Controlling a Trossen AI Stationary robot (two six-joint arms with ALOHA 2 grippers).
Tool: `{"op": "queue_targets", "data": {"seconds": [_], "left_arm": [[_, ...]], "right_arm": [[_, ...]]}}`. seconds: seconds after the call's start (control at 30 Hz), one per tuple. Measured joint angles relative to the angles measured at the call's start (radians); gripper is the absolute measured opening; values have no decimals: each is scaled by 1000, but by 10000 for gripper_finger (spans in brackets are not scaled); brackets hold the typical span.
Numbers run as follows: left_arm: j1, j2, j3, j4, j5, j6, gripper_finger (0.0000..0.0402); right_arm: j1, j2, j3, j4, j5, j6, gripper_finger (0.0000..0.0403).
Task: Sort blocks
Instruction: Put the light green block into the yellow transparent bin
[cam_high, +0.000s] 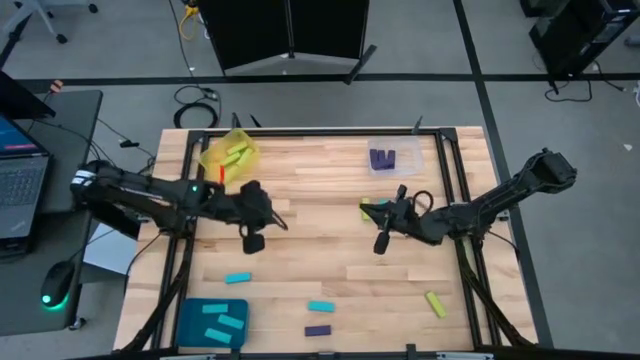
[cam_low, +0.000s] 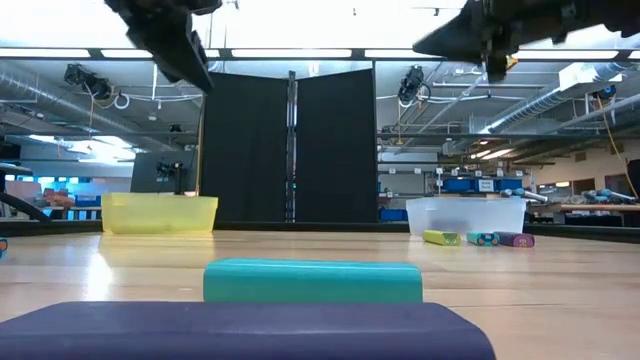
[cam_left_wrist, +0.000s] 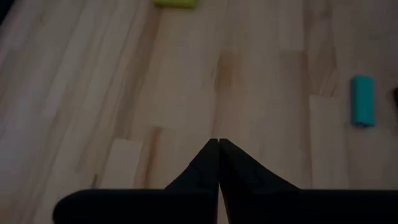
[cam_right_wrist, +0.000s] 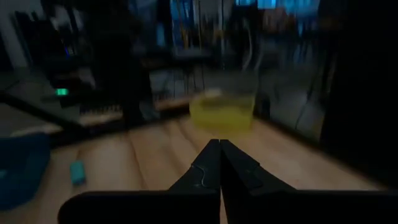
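High view: the pale wooden slatted table carries three trays. A translucent yellow plastic tray at the far left corner holds yellow-green flat bars; a clear plastic tray at the far right holds dark purple flat bars; a teal plastic tray at the near left corner holds cyan flat bars. Loose on the wood lie one cyan bar above the teal tray, another cyan bar near the front middle, a dark purple bar just in front of it, and a yellow-green bar toward the near right. One more yellow-green bar shows partly under the right gripper's fingertips.

The left gripper hangs over the table's left centre; in the left wrist view its two dark fingers are pressed together, holding nothing. The right gripper hangs over the right centre, and the right wrist view shows its fingers likewise closed tip to tip and empty, pointing toward the yellow tray
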Motion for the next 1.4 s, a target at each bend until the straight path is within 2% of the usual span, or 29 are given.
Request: {"op": "queue_targets", "data": {"seconds": [0.07,0.17,0.3,0.37,0.53,0.63,0.8,0.93,1.1,1.23,1.4], "left_arm": [[-36,5,-24,19,-43,-31,14],[-81,5,-57,95,-80,-43,14],[-117,5,-83,189,-87,0,14],[-126,5,-88,228,-91,23,14],[-140,5,-99,271,-112,50,14],[-143,5,-99,275,-119,66,14],[-143,-1,-100,290,-147,71,14],[-143,-23,-100,281,-199,65,14],[-143,-62,-100,282,-215,68,14],[-140,-85,-121,293,-242,96,14],[-108,-122,-201,342,-250,89,14]], "right_arm": [[-15,3,31,-167,-8,148,8],[-35,36,89,-364,-102,302,8],[-37,138,173,-395,-233,310,9],[-37,187,230,-506,-211,368,10],[-60,267,382,-972,-99,678,15],[-93,300,424,-1115,-102,795,32],[-167,351,436,-1121,-161,860,92],[-215,380,436,-1120,-179,862,152],[-245,381,436,-1129,-210,859,211],[-265,396,436,-1130,-256,867,234],[-272,448,430,-1128,-284,889,238]]}}
